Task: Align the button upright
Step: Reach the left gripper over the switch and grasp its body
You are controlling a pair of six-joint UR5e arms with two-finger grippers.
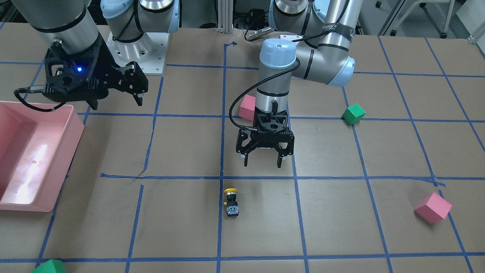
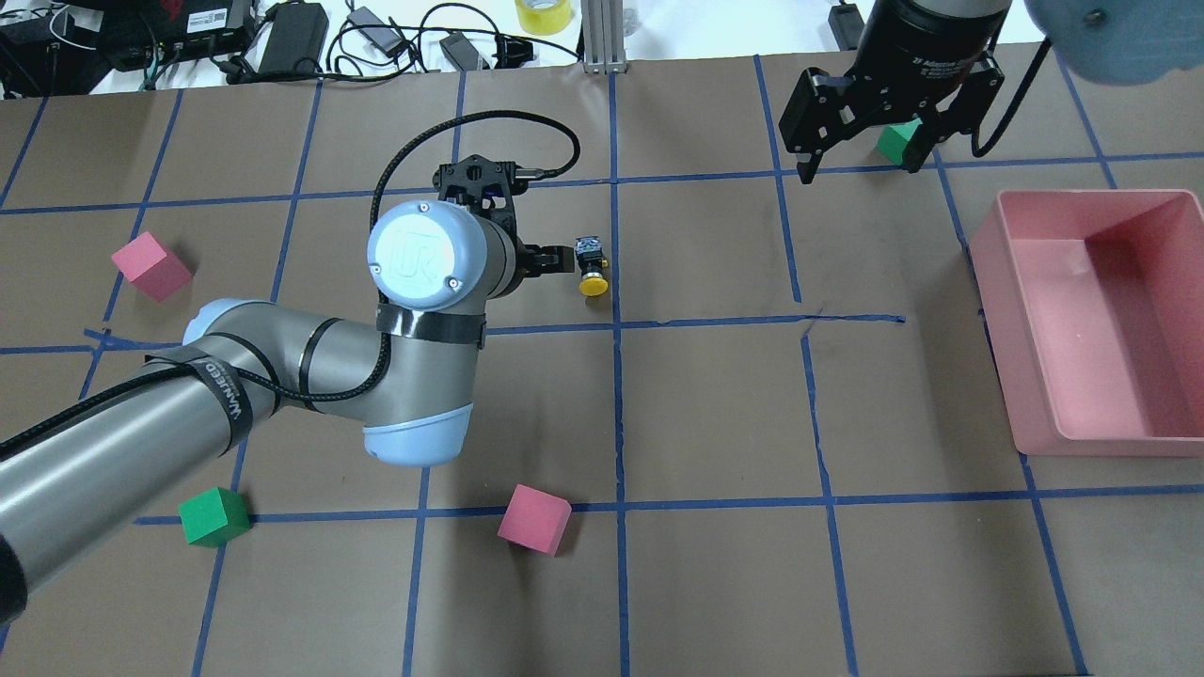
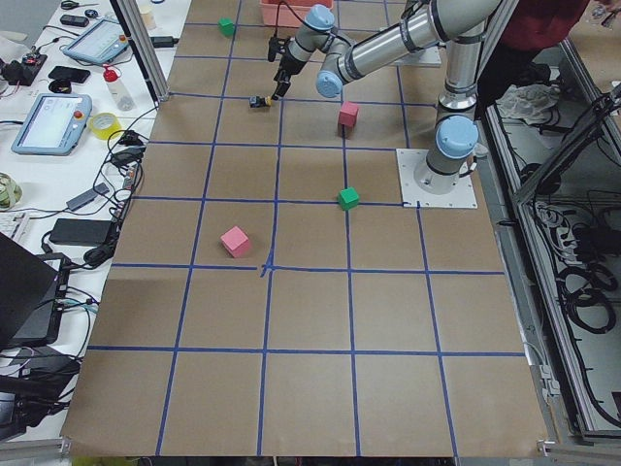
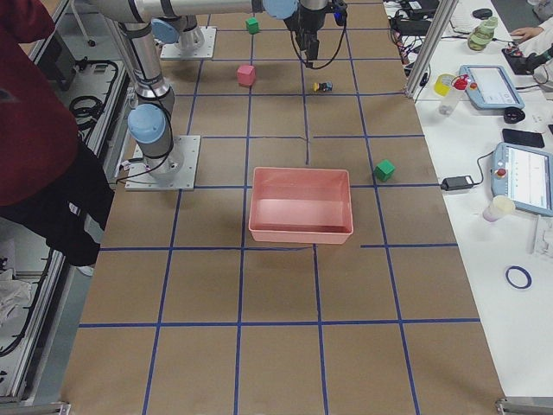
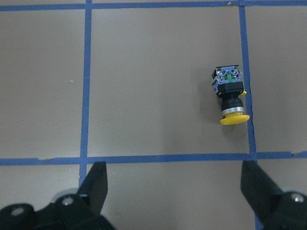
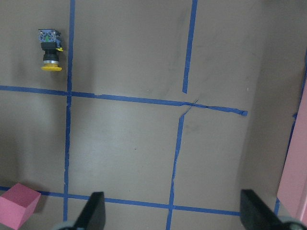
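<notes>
The button (image 1: 231, 203) lies on its side on the brown table, beside a blue tape line. Its yellow cap points toward the robot and its grey base points away. It also shows in the overhead view (image 2: 591, 268), the left wrist view (image 5: 230, 96) and the right wrist view (image 6: 49, 50). My left gripper (image 1: 262, 163) is open and empty, pointing down above the table. It hovers on the robot's side of the button and slightly to the robot's left; its fingers (image 5: 96, 184) frame bare table. My right gripper (image 1: 115, 103) is open and empty, held high near the pink bin.
A pink bin (image 1: 72, 125) stands at the robot's right. Pink cubes (image 1: 248, 107) (image 1: 432, 207) and green cubes (image 1: 353, 113) (image 1: 49, 267) lie scattered on the table. One pink cube sits just behind my left wrist. Blue tape lines grid the table.
</notes>
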